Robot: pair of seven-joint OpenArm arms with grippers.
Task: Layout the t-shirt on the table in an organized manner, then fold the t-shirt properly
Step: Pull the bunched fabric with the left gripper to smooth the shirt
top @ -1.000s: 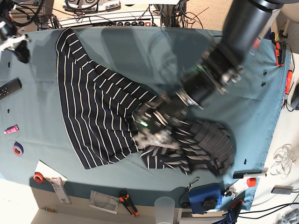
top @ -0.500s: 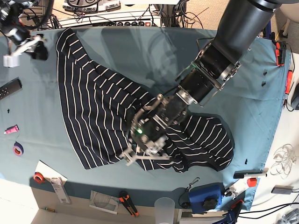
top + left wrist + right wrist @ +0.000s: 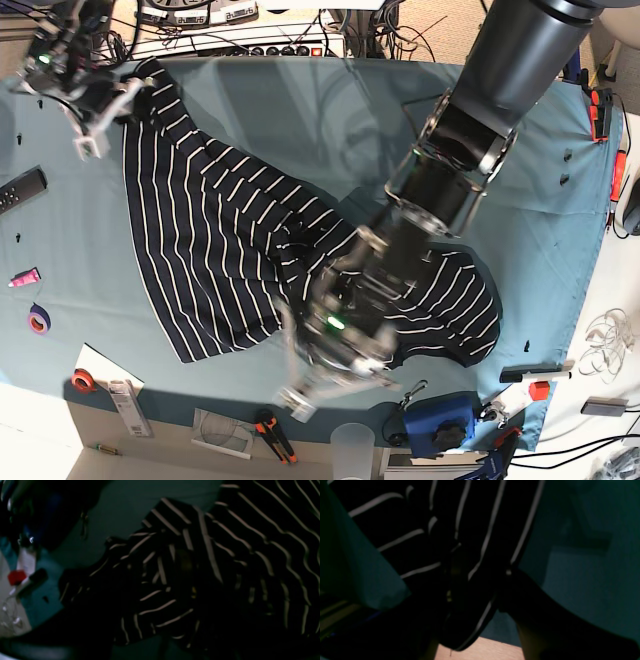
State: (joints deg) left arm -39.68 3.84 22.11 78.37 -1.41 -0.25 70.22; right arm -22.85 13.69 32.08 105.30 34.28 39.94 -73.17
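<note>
The dark navy t-shirt (image 3: 210, 240) with thin white stripes lies partly spread on the teal table (image 3: 330, 120), bunched near its middle. My left gripper (image 3: 325, 385) hangs over the shirt's near edge and looks open; its wrist view shows crumpled shirt (image 3: 175, 575) and table (image 3: 120, 517), with the fingers lost in the dark. My right gripper (image 3: 105, 115) is at the shirt's far left corner. In its wrist view a striped fold (image 3: 475, 530) lies between two dark, spread fingers (image 3: 545, 620), beside the table (image 3: 582, 567).
A black remote (image 3: 22, 190), a pink item (image 3: 24, 277) and tape rolls (image 3: 38, 320) lie at the left. Orange-handled pliers (image 3: 272, 432), a clear cup (image 3: 352, 440) and a blue device (image 3: 440, 420) sit along the near edge. Power strips and cables (image 3: 250, 45) run behind the table.
The left gripper has moved from the shirt's bunched middle toward the near edge, and the shirt's right part has settled flat. The right gripper has moved right to the shirt's far corner.
</note>
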